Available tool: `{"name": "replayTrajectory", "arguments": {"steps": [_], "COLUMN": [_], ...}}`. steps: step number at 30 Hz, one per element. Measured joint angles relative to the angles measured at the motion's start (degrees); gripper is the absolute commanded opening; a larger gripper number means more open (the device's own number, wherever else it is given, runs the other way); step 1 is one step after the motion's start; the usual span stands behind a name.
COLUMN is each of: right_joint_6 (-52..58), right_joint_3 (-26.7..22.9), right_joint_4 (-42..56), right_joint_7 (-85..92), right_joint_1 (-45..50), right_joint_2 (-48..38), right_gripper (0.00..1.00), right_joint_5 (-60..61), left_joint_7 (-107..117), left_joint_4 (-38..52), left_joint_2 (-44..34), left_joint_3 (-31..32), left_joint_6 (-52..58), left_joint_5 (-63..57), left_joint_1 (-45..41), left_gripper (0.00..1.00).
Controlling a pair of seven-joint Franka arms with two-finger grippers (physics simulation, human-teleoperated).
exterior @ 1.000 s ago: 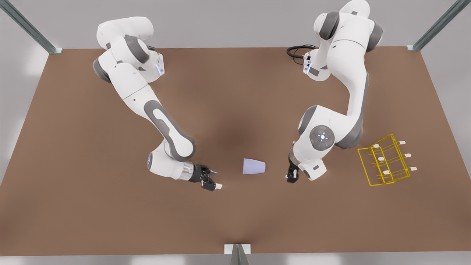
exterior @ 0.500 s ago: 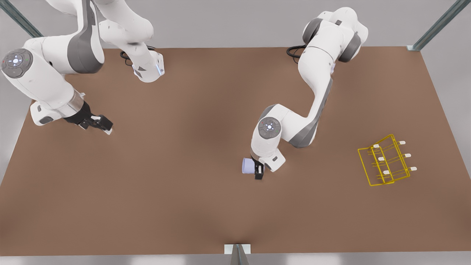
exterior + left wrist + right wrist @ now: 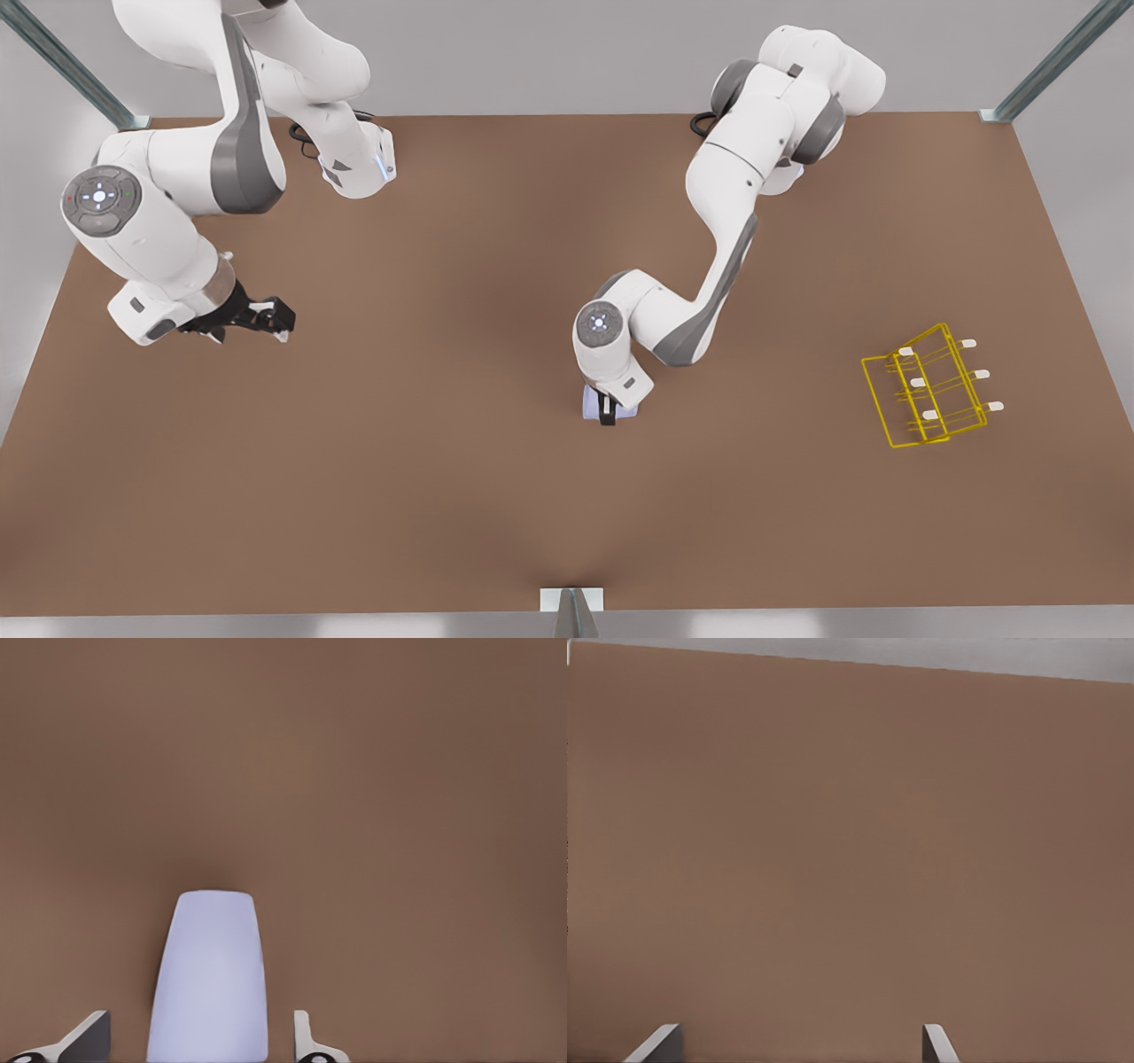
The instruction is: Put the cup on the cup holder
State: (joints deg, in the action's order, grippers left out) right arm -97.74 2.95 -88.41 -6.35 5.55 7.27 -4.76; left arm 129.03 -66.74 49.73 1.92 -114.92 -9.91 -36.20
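My left gripper (image 3: 608, 415) sits over the lying cup (image 3: 209, 979), jaws open either side, not squeezing yet. My right gripper (image 3: 263, 316) waits, jaws open and empty.

left gripper (image 3: 608, 413) low, fingers apart, right gripper (image 3: 266, 317) spread, waiting

cup (image 3: 588, 404): lying on the desk (image 3: 496, 496) near its middle, under the left pincer (image 3: 608, 415)
cup holder (image 3: 926, 386): well apart, toward the front view's right
right pincer (image 3: 266, 316): far toward the front view's left
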Motion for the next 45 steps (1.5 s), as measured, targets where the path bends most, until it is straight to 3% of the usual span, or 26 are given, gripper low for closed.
{"name": "replayTrajectory", "arguments": {"steps": [30, 32, 36, 41, 45], "right_joint_6": [-0.63, -0.63, -0.61, -0.55, -0.42], "right_joint_3": [-0.05, -0.05, -0.05, -0.05, -0.62], "right_joint_4": [0.58, 0.58, 0.58, 0.43, -0.54], "right_joint_7": [8.02, 8.20, 8.48, 8.66, 8.25], "right_joint_1": [-1.18, -1.14, -1.15, -1.10, -1.95], "right_joint_2": [0.88, 0.88, 0.88, 0.80, 0.45], "right_gripper": [1.00, 1.00, 1.00, 1.00, 1.00], "right_joint_5": [0.15, 0.15, 0.15, 0.15, 0.77], "left_joint_7": [3.30, 3.32, 3.19, 2.28, 0.46], "left_joint_4": [-3.09, -2.87, -2.41, -1.43, -0.13], "left_joint_2": [6.43, 6.48, 6.27, -0.67, -3.15], "left_joint_3": [0.03, 0.02, -0.06, 0.30, -3.41], "left_joint_6": [-3.80, -3.79, -3.54, -1.89, 2.07], "left_joint_5": [-9.02, -9.35, -9.48, -7.11, -7.68], "left_joint_1": [-2.39, -2.37, -2.21, 2.51, 5.15], "left_gripper": [1.00, 0.74, 0.75, 0.77, 0.77]}}
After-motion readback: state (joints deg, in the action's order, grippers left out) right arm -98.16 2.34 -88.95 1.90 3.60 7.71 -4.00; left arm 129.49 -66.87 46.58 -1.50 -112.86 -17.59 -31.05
